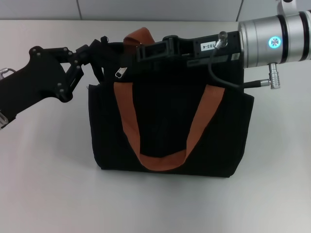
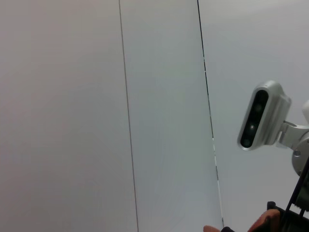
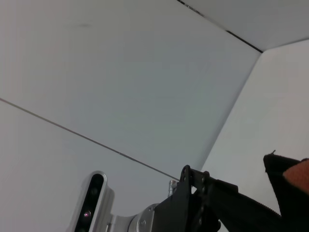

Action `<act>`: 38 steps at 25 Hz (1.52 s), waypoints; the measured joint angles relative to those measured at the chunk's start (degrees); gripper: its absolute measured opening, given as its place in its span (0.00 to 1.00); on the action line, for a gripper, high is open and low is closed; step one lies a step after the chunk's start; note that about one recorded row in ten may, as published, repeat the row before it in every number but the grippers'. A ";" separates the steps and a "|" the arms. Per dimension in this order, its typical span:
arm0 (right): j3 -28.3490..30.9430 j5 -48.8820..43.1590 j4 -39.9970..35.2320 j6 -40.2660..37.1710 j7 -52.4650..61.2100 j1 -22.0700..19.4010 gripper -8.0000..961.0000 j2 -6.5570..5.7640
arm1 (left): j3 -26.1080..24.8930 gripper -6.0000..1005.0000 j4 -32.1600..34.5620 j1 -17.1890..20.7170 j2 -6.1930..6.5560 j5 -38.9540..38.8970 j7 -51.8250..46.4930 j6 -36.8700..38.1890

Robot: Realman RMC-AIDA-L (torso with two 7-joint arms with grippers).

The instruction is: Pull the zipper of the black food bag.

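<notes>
the black food bag (image 1: pixel 170 126) stands upright. its zipper (image 1: pixel 119 73) sits at the top edge between both grippers: left gripper (image 1: pixel 97 48) beside it, right gripper (image 1: pixel 153 50) nearby, left closed on the bag, right grip unclear. pull straight along the zip line, bag steadied.

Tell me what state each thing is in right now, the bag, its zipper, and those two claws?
black food bag: upright on the table, front handle hanging down.
zipper: silver pull tab at the bag's upper edge, near the left end, not gripped.
left claw: at the bag's top left corner; closed on it.
right claw: over the bag's top edge; open or shut unclear.
</notes>
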 joint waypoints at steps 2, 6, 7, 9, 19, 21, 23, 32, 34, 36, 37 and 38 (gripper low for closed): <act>-0.99 -0.02 -0.07 0.54 0.68 0.25 0.59 0.01 | -0.03 0.04 -0.51 0.01 0.00 0.00 0.56 0.37; -2.91 -0.08 -0.94 1.76 2.25 0.34 0.48 0.02 | -0.23 0.04 -0.73 -0.06 -0.03 0.00 0.77 1.08; -3.17 -0.14 -1.33 1.98 2.57 0.26 0.48 0.02 | -0.33 0.04 -0.74 -0.12 -0.03 -0.05 0.77 1.13; -3.41 -0.49 -2.69 2.29 3.24 -0.20 0.48 0.02 | -0.41 0.04 -0.76 -0.17 -0.03 -0.34 0.78 1.21; -3.34 -0.80 -4.84 3.39 4.44 -1.40 0.48 0.10 | -0.43 0.05 -0.77 0.03 -0.02 -0.56 1.46 2.85; -3.35 -0.84 -4.91 3.86 4.50 -1.48 0.48 0.10 | -0.43 0.05 -0.76 0.03 -0.02 -0.58 1.50 2.96; -3.45 -1.35 -5.08 4.22 4.54 -1.29 0.48 0.10 | -0.43 0.05 -0.77 0.03 -0.02 -0.59 1.50 3.07; -5.01 -2.20 -6.45 5.32 5.21 -1.23 0.48 0.10 | -0.42 0.05 -0.76 -0.34 -0.02 -0.62 1.33 3.75; -5.90 -2.20 -6.79 5.92 5.09 -1.17 0.48 0.14 | -0.26 0.05 -0.77 -0.57 -0.02 -0.63 1.28 3.96; -6.70 -2.14 -7.37 6.32 4.95 -1.14 0.48 0.23 | -0.07 0.05 -0.76 -0.92 -0.03 -0.63 1.18 4.06; -7.10 -2.05 -7.62 6.42 4.87 -1.03 0.48 0.30 | -0.04 0.05 -0.76 -1.09 -0.03 -0.63 1.10 4.08; -7.10 -2.05 -7.62 6.42 4.87 -1.03 0.48 0.30 | -0.03 0.05 -0.76 -1.23 -0.04 -0.64 1.04 4.10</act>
